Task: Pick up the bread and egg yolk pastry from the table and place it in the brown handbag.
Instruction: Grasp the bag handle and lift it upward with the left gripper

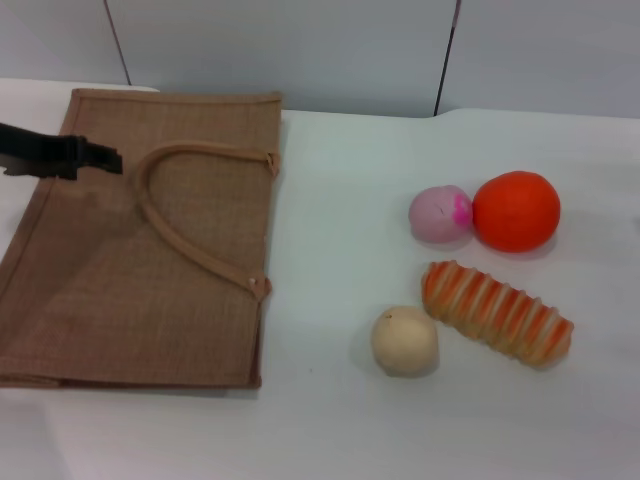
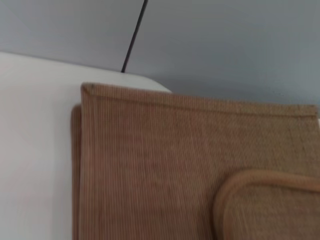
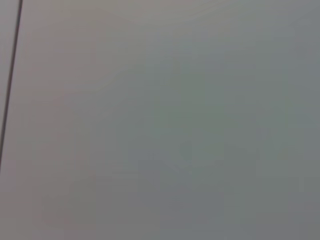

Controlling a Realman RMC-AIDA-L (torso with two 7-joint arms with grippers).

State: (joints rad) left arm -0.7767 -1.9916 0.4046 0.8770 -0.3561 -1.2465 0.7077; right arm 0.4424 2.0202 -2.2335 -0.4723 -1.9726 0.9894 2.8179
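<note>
The egg yolk pastry [image 1: 404, 341] sits nearest on the white table [image 1: 340, 420], just beside the striped bread [image 1: 497, 311]. The brown handbag [image 1: 130, 290] lies flat, well apart to their left. The left gripper [image 1: 95, 158] hovers over the handbag's far corner; it holds nothing, and whether it is open or closed cannot be told.

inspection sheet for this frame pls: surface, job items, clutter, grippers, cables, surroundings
Surface: white table, no spills seen.
Job's things: brown handbag lying flat on the robot's left, handle resting on top; bread and egg yolk pastry on the table to the right, close together.
Clutter: pink ball touching orange ball, behind the bread.
Grippers: left gripper over the handbag's far left part, holding nothing; right gripper not in view.
Cables: nothing seen.
Surroundings: grey wall panels with dark seams behind the table.
</note>
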